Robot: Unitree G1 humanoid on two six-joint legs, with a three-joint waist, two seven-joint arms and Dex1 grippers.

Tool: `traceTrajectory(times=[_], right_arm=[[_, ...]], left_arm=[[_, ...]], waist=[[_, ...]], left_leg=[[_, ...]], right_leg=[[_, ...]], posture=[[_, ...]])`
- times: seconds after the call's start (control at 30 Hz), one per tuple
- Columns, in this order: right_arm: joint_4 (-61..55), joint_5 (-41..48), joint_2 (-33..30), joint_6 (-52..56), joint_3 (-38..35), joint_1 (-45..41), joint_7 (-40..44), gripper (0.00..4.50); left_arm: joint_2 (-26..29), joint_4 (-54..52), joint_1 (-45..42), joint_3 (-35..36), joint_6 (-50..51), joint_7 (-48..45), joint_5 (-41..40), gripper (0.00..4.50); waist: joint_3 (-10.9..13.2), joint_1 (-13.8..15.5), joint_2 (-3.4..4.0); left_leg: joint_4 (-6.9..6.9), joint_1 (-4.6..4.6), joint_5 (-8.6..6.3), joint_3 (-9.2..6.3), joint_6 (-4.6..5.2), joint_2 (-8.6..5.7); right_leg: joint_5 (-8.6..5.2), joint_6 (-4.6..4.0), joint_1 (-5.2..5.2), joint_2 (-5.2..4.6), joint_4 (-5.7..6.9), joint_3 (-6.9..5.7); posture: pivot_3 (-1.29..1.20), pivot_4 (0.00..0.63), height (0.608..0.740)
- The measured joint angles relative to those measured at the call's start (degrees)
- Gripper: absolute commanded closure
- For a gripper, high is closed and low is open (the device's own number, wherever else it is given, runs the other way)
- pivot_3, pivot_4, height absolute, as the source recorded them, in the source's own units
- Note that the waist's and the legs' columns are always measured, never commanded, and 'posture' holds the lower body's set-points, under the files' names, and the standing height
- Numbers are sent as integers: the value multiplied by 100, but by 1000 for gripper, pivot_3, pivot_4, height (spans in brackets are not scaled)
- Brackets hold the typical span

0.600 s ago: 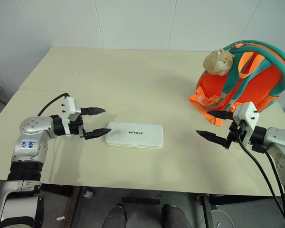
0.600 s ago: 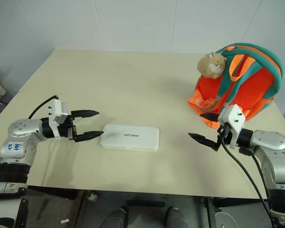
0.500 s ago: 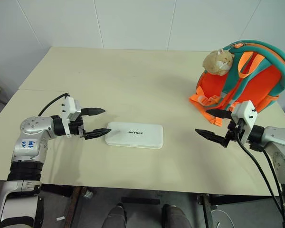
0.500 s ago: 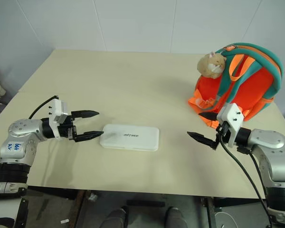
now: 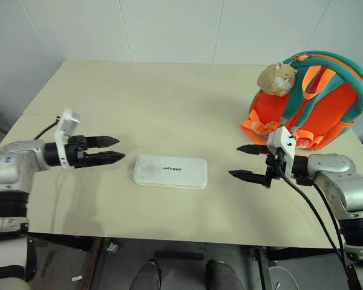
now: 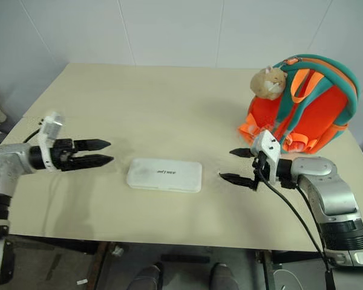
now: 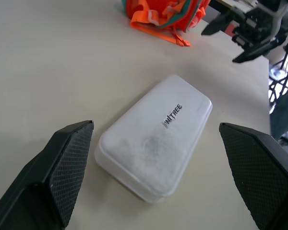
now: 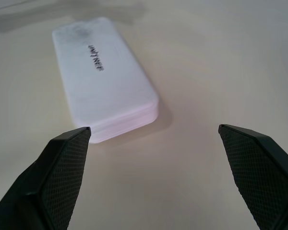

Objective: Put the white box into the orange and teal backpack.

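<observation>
Flat between both wide-open grippers — left gripper, right gripper — white box reads "UNITREE" (dark lettering).

We see the white box lying flat on the cream tabletop, its short rounded end nearest us, dark lettering running along the lid. It casts a soft shadow on the tabletop beside that near end. The right gripper has its two black textured fingers spread wide, one in line with the box's near corner, neither touching it. Bare tabletop lies between them.
</observation>
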Motion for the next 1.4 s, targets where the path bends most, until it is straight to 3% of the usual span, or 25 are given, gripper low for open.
traceTrajectory(times=[0.13,0.37,0.57,0.93,1.4], right_arm=[[-368,532,-4,1216,202,-13,36,0],[-400,601,251,1775,291,-143,-367,0],[-199,512,495,1796,585,-146,-508,0],[-9,354,823,1641,757,-163,-577,0],[542,-143,1091,646,893,-253,-282,0]], left_arm=[[-37,801,-59,-413,730,59,228,21],[-683,1796,-667,-648,1309,494,463,21],[-1217,2275,-985,-373,1652,739,416,21],[-1391,1819,-893,-504,2610,625,242,21],[-1676,2104,-1000,-414,2574,819,260,21]], waist=[[1,1,0],[4,52,-15],[3,41,-16],[3,28,-16],[1,52,-13]], left_leg=[[-3,1,-1,0,1,1],[9,-2,0,0,-1,1],[10,-2,1,0,-3,0],[17,1,2,0,-4,1],[40,14,2,0,-5,-1]], right_leg=[[-7,-3,-5,2,12,0],[-5,-3,-7,2,17,0],[-4,0,-7,2,22,1],[-5,0,-7,2,34,2],[-4,0,9,2,47,4]], posture=[[0,150,740],[0,150,740],[0,150,740],[0,150,740],[0,150,740]])
